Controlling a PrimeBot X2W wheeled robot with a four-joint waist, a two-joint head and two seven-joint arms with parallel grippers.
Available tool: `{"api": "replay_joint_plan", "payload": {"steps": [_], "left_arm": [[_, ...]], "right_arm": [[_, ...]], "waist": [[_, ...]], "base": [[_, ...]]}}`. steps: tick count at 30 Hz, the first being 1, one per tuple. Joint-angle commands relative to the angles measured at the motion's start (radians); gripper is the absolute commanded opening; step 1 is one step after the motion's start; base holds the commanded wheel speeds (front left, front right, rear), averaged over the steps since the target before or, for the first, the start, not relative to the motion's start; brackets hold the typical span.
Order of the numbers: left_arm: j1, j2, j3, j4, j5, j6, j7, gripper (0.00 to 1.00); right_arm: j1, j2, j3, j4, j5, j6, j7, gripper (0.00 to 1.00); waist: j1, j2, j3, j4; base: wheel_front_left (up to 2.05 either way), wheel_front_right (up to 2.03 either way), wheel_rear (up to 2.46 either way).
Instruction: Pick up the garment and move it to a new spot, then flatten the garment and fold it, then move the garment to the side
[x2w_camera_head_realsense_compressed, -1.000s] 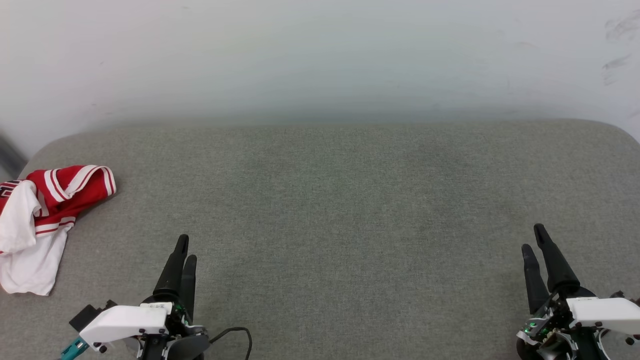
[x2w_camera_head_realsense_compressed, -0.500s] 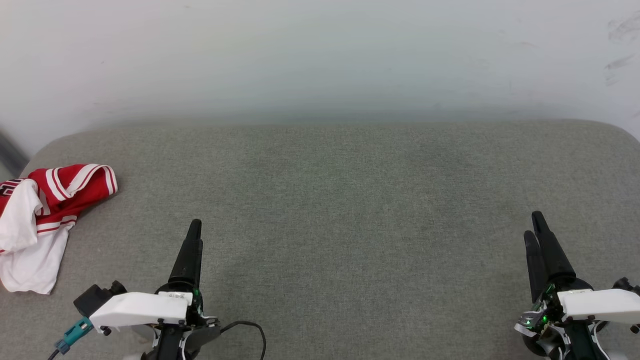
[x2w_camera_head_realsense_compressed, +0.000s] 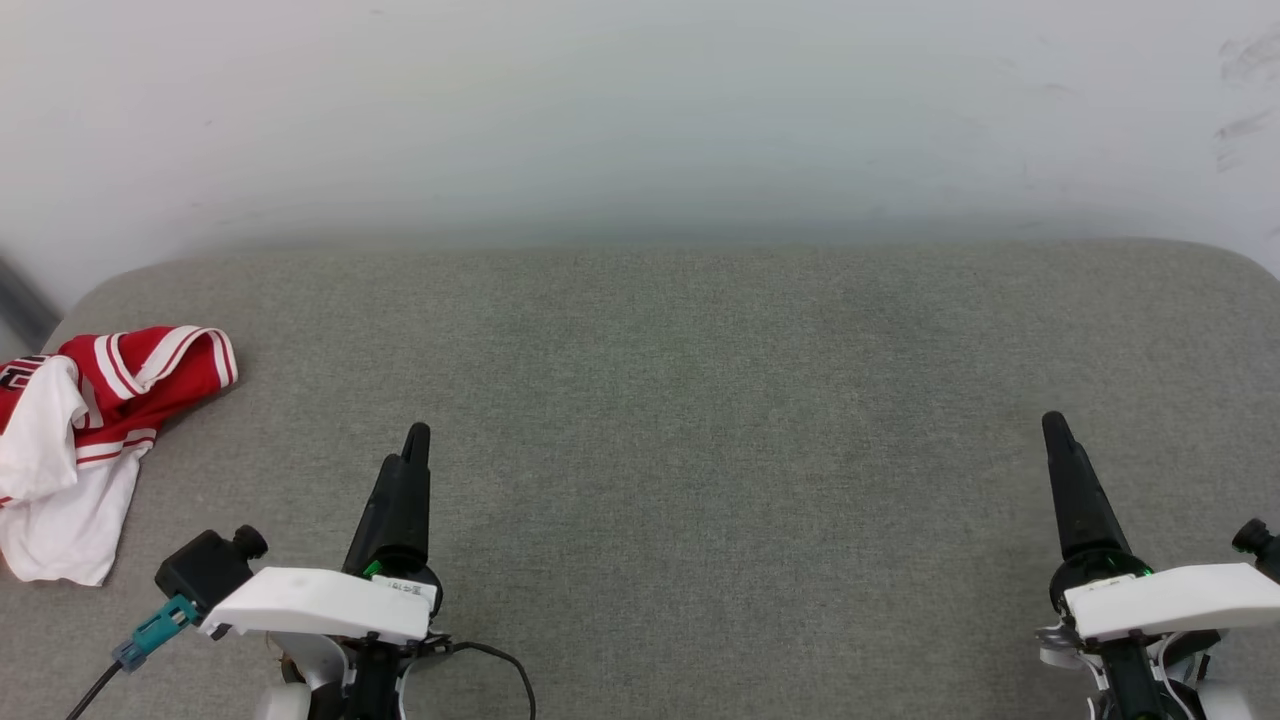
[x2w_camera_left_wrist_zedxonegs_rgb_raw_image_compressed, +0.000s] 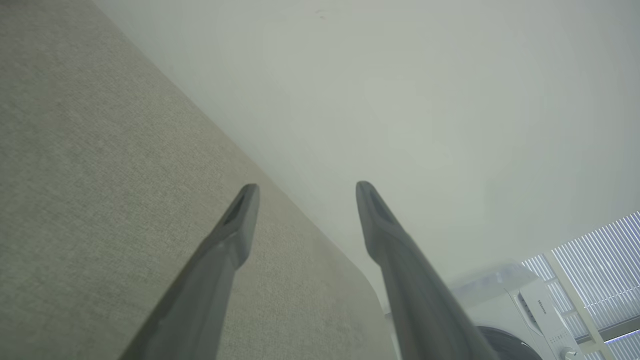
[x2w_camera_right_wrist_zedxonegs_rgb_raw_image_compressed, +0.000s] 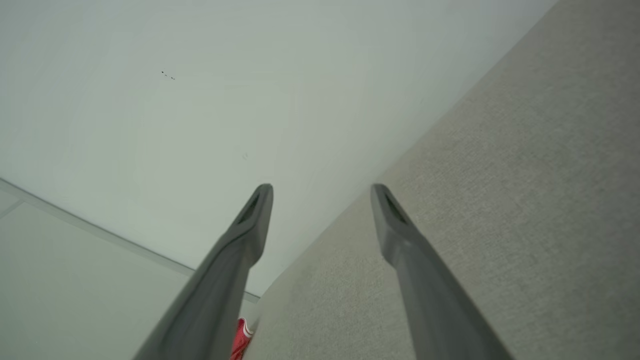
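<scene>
Garment (x2w_camera_head_realsense_compressed: 75, 420) is seen crumpled at the far left edge of the grey bench (x2w_camera_head_realsense_compressed: 700, 400), partly cut off by the frame. Left gripper (x2w_camera_head_realsense_compressed: 414, 442) is seen over the bench's front left, well apart from the garment, fingers (x2w_camera_left_wrist_zedxonegs_rgb_raw_image_compressed: 225, 250) spread wide, empty. Right gripper (x2w_camera_head_realsense_compressed: 1052, 430) is seen at front right, fingers spread wide, empty.

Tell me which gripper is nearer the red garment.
Left. The left gripper sits just right of the garment; the right gripper is far off at the opposite side.
</scene>
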Motion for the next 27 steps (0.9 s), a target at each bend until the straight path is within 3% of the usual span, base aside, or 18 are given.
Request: {"api": "replay_joint_plan", "payload": {"steps": [1, 12, 27], "left_arm": [[-0.028, 0.002, -0.006, -0.019, 0.06, 0.0, -0.011, 1.0], [-0.031, 0.003, -0.038, -0.018, 0.319, 0.025, -0.047, 1.0], [-0.038, 0.008, -0.055, 0.005, 0.551, 0.051, -0.094, 1.0]], "right_arm": [[-0.011, -0.004, 0.004, -0.018, -0.053, 0.0, -0.012, 1.0], [-0.005, 0.005, 0.006, -0.017, -0.343, 0.0, -0.024, 1.0], [0.001, 0.022, 0.01, -0.034, -0.597, 0.0, -0.033, 1.0]], "waist": [[-0.0001, 0.0, 0.0, 0.0], [-0.0001, 0.0, -0.001, 0.004], [-0.0001, 0.0, 0.002, 0.006]], "base": [[0.0, 0.0, 0.0], [0.0, 0.0, 0.0], [0.0, 0.0, 0.0]]}}
